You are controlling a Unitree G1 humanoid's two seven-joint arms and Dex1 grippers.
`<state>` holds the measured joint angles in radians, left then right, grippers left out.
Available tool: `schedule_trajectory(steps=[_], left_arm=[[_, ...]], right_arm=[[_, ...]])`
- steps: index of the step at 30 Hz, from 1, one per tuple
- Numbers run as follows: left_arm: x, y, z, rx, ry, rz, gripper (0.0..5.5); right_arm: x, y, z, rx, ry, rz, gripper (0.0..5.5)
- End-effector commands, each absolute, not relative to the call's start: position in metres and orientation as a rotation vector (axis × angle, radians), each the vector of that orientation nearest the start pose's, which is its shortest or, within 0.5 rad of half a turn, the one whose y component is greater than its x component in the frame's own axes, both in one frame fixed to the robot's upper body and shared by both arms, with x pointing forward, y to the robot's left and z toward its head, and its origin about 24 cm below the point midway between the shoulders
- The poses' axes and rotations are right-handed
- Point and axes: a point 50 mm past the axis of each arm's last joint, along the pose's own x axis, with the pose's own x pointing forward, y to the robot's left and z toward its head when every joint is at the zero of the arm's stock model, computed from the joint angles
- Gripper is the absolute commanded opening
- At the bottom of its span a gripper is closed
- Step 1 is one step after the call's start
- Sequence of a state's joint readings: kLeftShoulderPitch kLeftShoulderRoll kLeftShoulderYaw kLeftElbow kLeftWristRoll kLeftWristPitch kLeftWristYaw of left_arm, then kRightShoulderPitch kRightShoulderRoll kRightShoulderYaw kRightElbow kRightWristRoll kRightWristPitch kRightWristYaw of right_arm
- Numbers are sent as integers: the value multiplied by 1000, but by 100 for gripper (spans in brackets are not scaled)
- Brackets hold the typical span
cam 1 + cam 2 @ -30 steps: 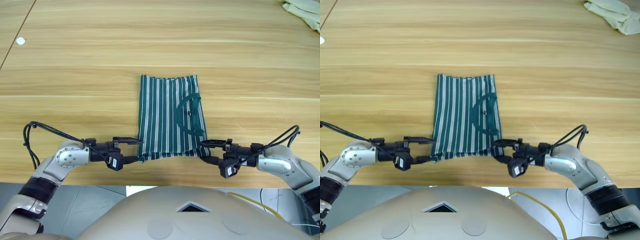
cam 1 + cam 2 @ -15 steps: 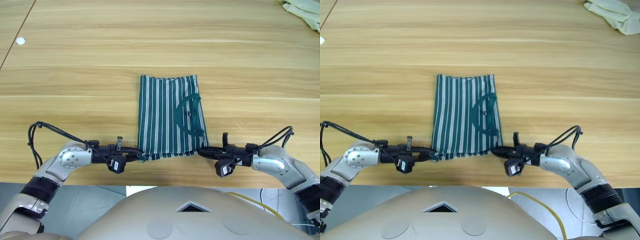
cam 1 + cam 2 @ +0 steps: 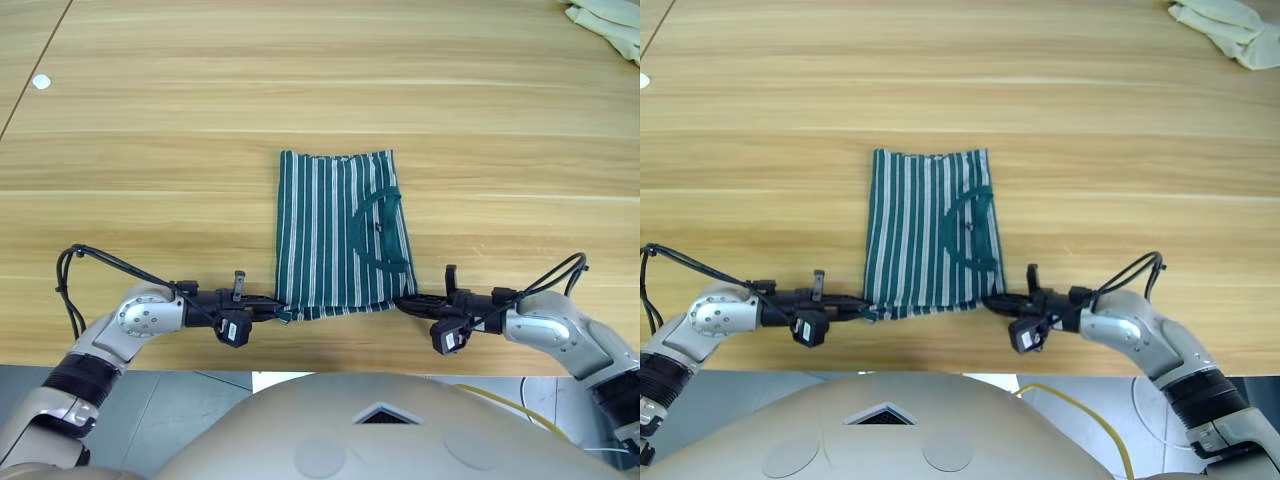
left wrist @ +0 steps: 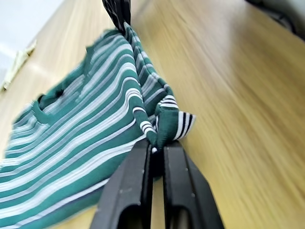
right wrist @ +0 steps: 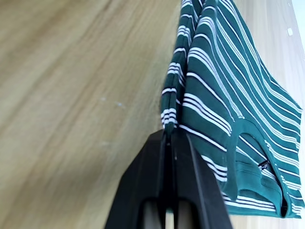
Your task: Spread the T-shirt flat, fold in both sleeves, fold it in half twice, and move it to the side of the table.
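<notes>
The green-and-white striped T-shirt [image 3: 338,232] lies folded into a narrow rectangle in the middle of the wooden table [image 3: 320,90], collar showing on its right half. My left gripper [image 3: 278,308] is shut on the shirt's near left corner [image 4: 164,125]. My right gripper [image 3: 400,304] is shut on the near right corner [image 5: 170,120]. Both grippers sit low at the shirt's near edge, close to the table's front edge.
A pale crumpled cloth [image 3: 606,22] lies at the far right corner of the table. A small white disc [image 3: 41,82] rests at the far left. Wide bare wood lies beyond the shirt and to both sides.
A second ago both grippers stood open at the shirt's near corners; they have since shut on those corners. Over the last half second both grippers have moved slightly.
</notes>
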<state>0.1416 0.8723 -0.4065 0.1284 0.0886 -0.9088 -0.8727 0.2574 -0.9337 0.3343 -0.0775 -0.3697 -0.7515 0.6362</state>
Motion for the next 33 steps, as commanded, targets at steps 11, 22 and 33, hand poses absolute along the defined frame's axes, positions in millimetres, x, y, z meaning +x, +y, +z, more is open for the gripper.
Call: schedule_trajectory(steps=[11, 22, 33], left_arm=[[138, 200, 32, 934, -82, -1577, 13], [141, 195, 30, 926, -86, -1570, 13], [144, 195, 30, 926, -100, -1562, 13]], right_arm=[[127, -206, 55, -1121, -97, 1439, 0], [132, -204, 43, -1110, -2, 1428, 129], [133, -209, 44, -1144, 27, 1404, 304]])
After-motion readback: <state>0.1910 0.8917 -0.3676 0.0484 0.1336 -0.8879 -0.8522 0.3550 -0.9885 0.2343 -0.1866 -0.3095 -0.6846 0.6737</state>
